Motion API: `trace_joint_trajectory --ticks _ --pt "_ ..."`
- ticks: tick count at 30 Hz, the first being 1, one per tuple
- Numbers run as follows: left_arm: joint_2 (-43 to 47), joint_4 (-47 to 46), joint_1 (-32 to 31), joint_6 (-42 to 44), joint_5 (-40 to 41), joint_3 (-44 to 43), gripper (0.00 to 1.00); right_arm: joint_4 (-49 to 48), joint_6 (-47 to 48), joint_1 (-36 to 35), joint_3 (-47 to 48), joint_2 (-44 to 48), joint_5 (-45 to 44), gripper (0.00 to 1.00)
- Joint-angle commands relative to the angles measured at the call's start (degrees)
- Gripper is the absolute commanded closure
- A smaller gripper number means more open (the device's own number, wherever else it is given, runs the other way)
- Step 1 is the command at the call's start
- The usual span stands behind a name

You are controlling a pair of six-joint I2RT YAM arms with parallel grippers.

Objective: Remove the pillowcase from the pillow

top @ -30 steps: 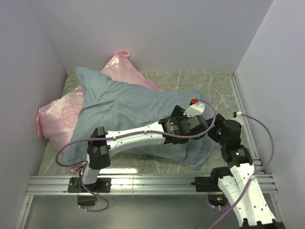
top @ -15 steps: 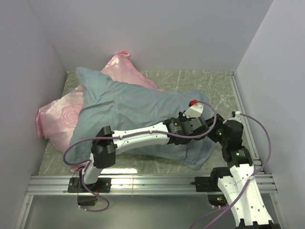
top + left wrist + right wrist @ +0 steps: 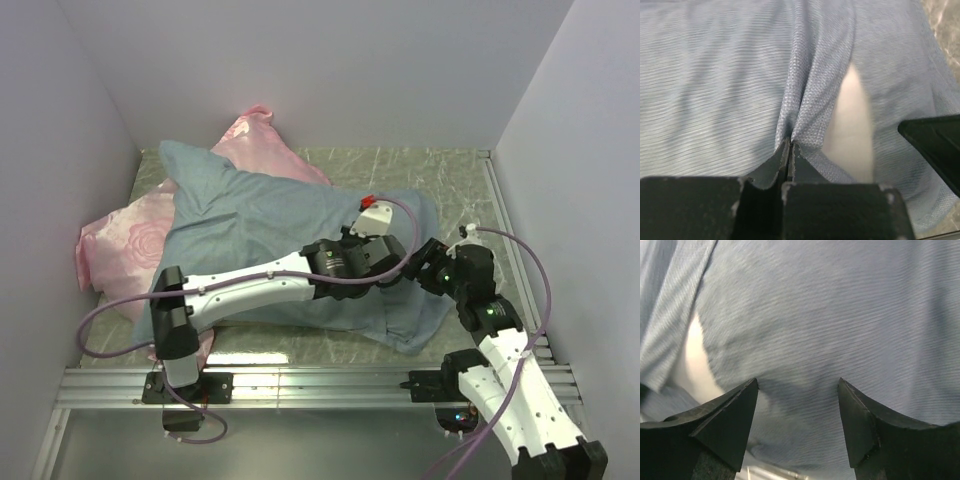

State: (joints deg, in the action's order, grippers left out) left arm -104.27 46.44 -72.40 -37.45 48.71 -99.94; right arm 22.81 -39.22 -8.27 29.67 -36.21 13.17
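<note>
Now that the left gripper [image 3: 790, 148], open a second ago, pinches a ridge of the dull blue-grey woven pillowcase [image 3: 255, 220] beside the exposed plain white pillow [image 3: 852, 125], pulling can begin; right gripper [image 3: 797, 385] hovers open.

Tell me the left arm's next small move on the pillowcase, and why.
Probably lift the left gripper slightly to widen the mouth: it is shut on a fold of the pillowcase, white pillow shows beside it, and the right gripper hovers open, holding nothing.
</note>
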Motion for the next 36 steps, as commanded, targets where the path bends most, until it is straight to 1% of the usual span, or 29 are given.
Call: trace_joint_trajectory --ticks 1,2,6,11,13,14,16,17,19,20,22,24,26,27,28,30,31,32,34,36 --pt "5.29 1.99 0.94 -2.36 2.36 2.81 1.00 -3.21 0.82 -5.16 3.54 0.00 -4.19 0.27" --pt "5.74 1.21 1.12 -2.36 1.66 3.69 1.00 -3.12 0.73 -7.96 4.07 -0.35 -6.73 0.27" --pt "7.50 -1.08 2.44 -2.10 -0.54 6.95 1.00 -2.94 0.46 -13.59 5.57 -2.46 -11.57 0.26" --pt "7.94 -2.93 3.49 -1.49 -2.39 8.44 1.00 -2.59 0.81 -17.12 6.89 -6.05 -15.36 0.22" --pt "8.20 -3.71 3.76 -1.40 -3.35 8.80 1.00 -1.55 1.51 -17.83 8.03 -7.82 -17.02 0.22" --pt "8.29 -3.98 3.93 -1.22 -3.62 9.06 1.00 -0.58 1.52 -17.83 8.56 -9.65 -17.91 0.25" --pt "8.90 -4.16 4.37 -1.31 -3.88 9.59 1.00 1.88 0.47 -17.74 9.26 -10.55 -21.15 0.35" --pt "9.08 -4.25 4.55 -1.13 -3.97 10.20 1.00 4.50 -0.15 -17.57 9.18 -10.03 -25.43 0.45" --pt "9.61 -4.33 4.99 -1.13 -4.06 10.82 1.00 6.80 -1.64 -16.87 8.31 -8.19 -28.89 0.52" --pt "9.87 -4.42 5.08 -1.05 -4.15 11.17 1.00 8.55 -1.82 -15.04 7.86 -5.92 -30.29 0.55" --pt "10.48 -4.69 5.60 -1.04 -4.59 12.40 1.00 9.44 -1.82 -11.70 6.29 -3.53 -29.35 0.56" --pt "11.01 -5.13 5.87 -1.22 -4.85 13.63 1.00 9.80 0.10 -4.76 4.71 -1.24 -25.49 0.59" --pt "11.72 -5.48 6.13 -1.39 -5.03 14.85 1.00 9.37 0.29 -0.54 3.99 -1.49 -23.90 0.63" --pt "12.07 -5.57 6.22 -1.40 -5.11 15.38 1.00 9.10 -0.50 0.27 3.90 -2.54 -23.89 0.65" --pt "12.68 -5.65 6.48 -1.57 -5.38 15.83 1.00 8.23 -1.29 1.23 3.64 -4.12 -23.80 0.78" --pt "13.39 -6.35 7.01 -1.66 -6.17 17.23 1.00 4.11 -2.52 4.56 0.68 -10.09 -19.09 0.93" --pt "14.09 -6.79 7.27 -1.66 -6.43 17.76 1.00 -0.61 -2.96 6.06 -0.48 -12.55 -16.62 1.00" --pt "14.53 -7.32 7.54 -1.40 -6.78 18.46 1.00 -2.75 -3.49 7.12 -1.36 -17.71 -13.99 1.00" --pt "14.62 -8.81 7.63 -0.78 -8.36 18.73 1.00 -9.23 -4.98 7.48 -3.65 -22.65 -6.80 1.00" --pt "13.92 -9.17 7.71 0.53 -9.85 17.51 1.00 -13.56 -8.39 7.04 -6.80 -23.47 -3.08 1.00"
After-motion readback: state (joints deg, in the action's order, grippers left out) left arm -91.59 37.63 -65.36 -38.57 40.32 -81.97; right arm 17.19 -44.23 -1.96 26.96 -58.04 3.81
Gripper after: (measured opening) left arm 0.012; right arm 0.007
